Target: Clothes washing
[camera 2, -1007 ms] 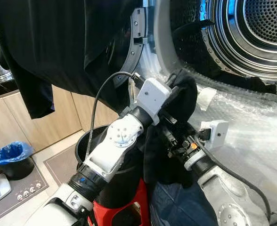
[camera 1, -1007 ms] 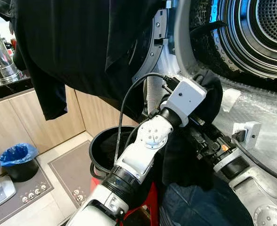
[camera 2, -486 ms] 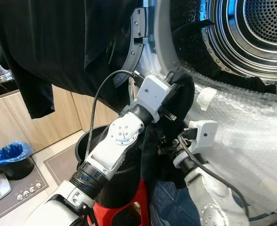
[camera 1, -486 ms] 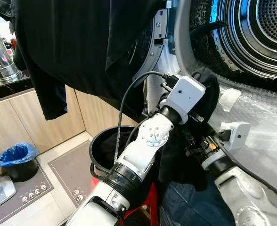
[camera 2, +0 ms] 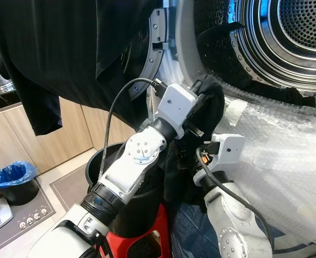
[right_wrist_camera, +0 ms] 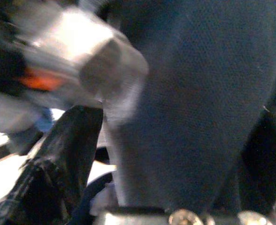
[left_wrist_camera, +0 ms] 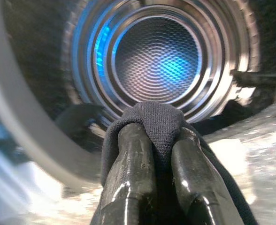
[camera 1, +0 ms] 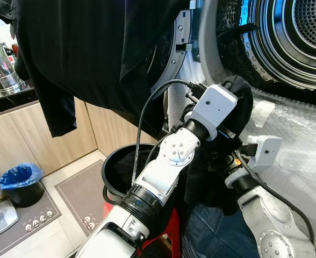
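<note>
Left gripper (left_wrist_camera: 149,154) pinches a fold of the black knit garment (left_wrist_camera: 157,119) between its closed fingers, raised before the washer's perforated steel drum (left_wrist_camera: 157,61).
Right gripper (right_wrist_camera: 142,154) sits under that hanging cloth, which drapes between its fingers, so I cannot tell how far they are spread. Below my arms I see a round black plastic bucket (camera 1: 115,169) on a red stool (camera 2: 147,236); another black shirt (camera 1: 93,48) hangs over the open door, and crinkled bubble wrap (camera 2: 287,161) covers the washer's front.

Floor (camera 1: 66,226) — bucket (camera 1: 115,166), mats (camera 1: 80,196).
</note>
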Tool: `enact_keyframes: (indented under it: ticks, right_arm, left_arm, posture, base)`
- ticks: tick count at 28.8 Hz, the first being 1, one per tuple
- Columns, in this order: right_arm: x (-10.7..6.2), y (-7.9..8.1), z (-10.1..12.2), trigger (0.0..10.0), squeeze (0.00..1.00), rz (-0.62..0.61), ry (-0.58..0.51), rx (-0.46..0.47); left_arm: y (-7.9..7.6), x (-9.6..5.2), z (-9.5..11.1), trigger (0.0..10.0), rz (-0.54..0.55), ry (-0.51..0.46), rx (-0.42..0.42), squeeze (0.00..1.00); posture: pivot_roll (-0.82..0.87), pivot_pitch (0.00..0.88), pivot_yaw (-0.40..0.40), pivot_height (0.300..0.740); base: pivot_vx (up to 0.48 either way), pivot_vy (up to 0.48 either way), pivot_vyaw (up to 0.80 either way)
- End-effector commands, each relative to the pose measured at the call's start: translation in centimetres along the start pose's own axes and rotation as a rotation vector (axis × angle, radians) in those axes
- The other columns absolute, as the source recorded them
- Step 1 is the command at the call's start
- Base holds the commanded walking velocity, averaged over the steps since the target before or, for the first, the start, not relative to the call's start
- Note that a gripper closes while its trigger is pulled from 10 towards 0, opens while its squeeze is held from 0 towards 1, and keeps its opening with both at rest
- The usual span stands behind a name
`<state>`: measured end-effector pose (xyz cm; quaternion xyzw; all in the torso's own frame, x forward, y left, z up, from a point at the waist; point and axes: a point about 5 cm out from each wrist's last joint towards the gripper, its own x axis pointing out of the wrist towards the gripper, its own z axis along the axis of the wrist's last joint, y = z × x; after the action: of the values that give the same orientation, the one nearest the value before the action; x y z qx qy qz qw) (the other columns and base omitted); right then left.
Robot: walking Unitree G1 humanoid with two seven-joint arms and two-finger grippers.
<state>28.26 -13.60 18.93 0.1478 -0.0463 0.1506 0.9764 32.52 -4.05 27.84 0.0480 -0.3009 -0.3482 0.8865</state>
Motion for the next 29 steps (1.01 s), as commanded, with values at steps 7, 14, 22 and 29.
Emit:
enact_keyframes:
  ticks: [7,14,22,29]
  right_arm:
    - [-0.4,-0.3,-2.2,10.0,0.00,0.013,0.058,0.041]
    - [0.4,0.1,-1.8,10.0,0.00,-0.015,0.002,0.094]
    - [1.2,1.0,-1.7,2.5,0.00,-0.014,-0.030,0.167]
    - [1.5,1.5,-1.7,0.0,0.00,0.012,-0.041,0.196]
  left_arm:
    - [-1.9,2.2,4.1,10.0,-0.032,-0.163,-0.133,0.00]
    - [-1.8,2.3,4.3,10.0,-0.032,-0.165,-0.161,0.00]
    - [-2.6,2.5,4.4,10.0,-0.054,-0.169,-0.188,0.00]
    - [-3.1,2.6,4.4,10.0,-0.071,-0.164,-0.195,0.00]
  posture:
    - [-0.14,0.000,0.031,0.740]
    - [-0.14,0.000,0.032,0.740]
    - [-0.14,0.000,0.035,0.740]
    - [-0.14,0.000,0.035,0.740]
  base:
    - [0.000,0.000,0.00]
    - [0.000,0.000,0.00]
    - [0.000,0.000,0.00]
    - [0.000,0.000,0.00]
